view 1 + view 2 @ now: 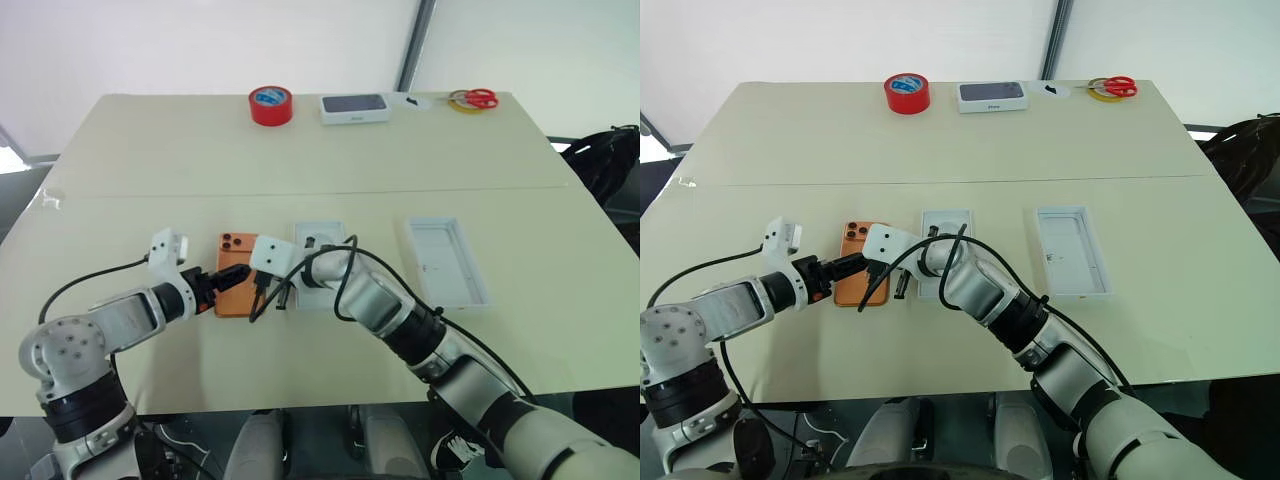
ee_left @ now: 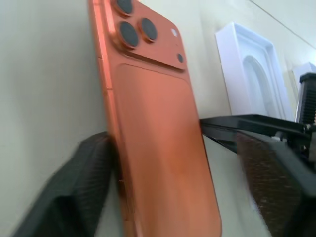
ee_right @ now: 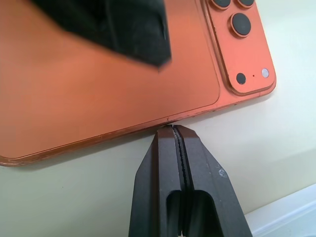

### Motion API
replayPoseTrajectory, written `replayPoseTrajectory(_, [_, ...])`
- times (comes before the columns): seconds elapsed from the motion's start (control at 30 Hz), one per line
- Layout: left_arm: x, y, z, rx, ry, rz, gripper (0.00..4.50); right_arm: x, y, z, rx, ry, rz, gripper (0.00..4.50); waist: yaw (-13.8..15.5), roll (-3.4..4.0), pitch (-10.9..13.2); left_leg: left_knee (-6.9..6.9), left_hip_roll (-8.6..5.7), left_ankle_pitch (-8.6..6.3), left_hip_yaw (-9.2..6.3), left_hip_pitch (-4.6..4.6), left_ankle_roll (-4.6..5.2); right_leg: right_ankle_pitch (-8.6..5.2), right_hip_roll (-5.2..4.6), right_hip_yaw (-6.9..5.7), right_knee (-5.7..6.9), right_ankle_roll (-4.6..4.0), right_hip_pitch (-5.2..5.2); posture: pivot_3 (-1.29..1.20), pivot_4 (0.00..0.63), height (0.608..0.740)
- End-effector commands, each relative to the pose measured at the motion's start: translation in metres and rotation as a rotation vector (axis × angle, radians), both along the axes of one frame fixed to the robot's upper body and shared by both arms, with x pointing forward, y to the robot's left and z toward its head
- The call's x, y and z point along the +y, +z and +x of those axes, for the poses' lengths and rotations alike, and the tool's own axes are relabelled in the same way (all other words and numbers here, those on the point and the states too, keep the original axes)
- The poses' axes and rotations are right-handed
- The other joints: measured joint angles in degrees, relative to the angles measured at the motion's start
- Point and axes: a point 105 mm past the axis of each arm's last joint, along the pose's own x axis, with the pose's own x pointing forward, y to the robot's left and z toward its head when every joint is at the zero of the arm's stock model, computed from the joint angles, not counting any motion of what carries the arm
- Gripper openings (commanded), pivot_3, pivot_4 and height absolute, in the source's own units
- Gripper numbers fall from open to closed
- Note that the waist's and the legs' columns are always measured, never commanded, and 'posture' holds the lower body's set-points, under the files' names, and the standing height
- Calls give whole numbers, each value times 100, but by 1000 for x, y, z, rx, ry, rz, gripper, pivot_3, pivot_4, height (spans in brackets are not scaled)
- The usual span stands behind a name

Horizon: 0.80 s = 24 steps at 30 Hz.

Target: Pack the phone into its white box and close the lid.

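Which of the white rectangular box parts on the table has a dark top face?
The closed white box with the dark top, at the far edge between the red tape roll and the scissors; the nearer two lie open and pale inside.

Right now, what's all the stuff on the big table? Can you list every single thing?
Phone: one, orange, lying back up near the front of the table.
Insert tray: one, white, just right of the phone.
Open box part: one, white, further right.
Tape roll: one, red with a blue middle, far edge.
Dark-topped box: one, white, far edge beside the tape roll.
Scissors: one pair, red handles, far right corner.
Table: one, cream.
Left gripper: black fingers either side of the phone.
Right gripper: black, shut, tips against the phone's long edge.
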Motion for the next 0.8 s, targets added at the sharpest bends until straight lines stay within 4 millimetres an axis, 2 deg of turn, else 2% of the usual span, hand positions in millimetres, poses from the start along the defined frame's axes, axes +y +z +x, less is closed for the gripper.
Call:
replayPoseTrajectory(0.03, [-2,14,1,-60,-23,-7,2145,7,-1,-9,8,39,5,0,5,0,0,0,0,0,0,0,0,0,0,0,0,0,0,0,150,732])
replayPoseTrajectory(0.07, [-2,14,0,-60,-26,-4,1683,7,-1,-9,8,38,5,0,8,0,0,0,0,0,0,0,0,0,0,0,0,-1,0,0,150,732])
replayPoseTrajectory(0.27, [0,10,0,-42,-9,-29,1683,5,0,-9,5,33,4,0,7,0,0,0,0,0,0,0,-1,-1,-1,0,0,-2,0,0,150,732])
replayPoseTrajectory(0.37, [0,12,0,-52,-4,-50,836,1,7,-5,-12,20,16,0,12,0,0,0,0,0,0,0,-1,-1,-2,0,0,-2,0,0,150,732])
replayPoseTrajectory(0.4, [0,12,0,-54,-2,-57,313,-1,11,-3,-21,13,24,0,23,-2,-1,0,0,0,0,0,-1,-1,-2,0,-1,-2,0,0,150,732])
replayPoseTrajectory(0.43, [0,13,0,-57,1,-66,28,-4,17,-1,-30,5,36,0,21,-3,-2,0,0,0,-1,0,-1,-2,-3,-1,-1,-4,2,0,150,732])
replayPoseTrajectory(0.67, [-4,31,1,-151,12,-140,28,-28,52,-1,-60,12,170,0,18,-1,0,-1,1,0,1,-2,-1,-1,-2,-1,-1,-1,-2,0,150,732])
replayPoseTrajectory(0.8, [-11,54,7,-240,42,-310,28,-60,79,-4,-72,26,290,0,58,-6,3,1,1,0,-3,-8,-1,1,-4,-2,-8,0,-1,0,150,732])
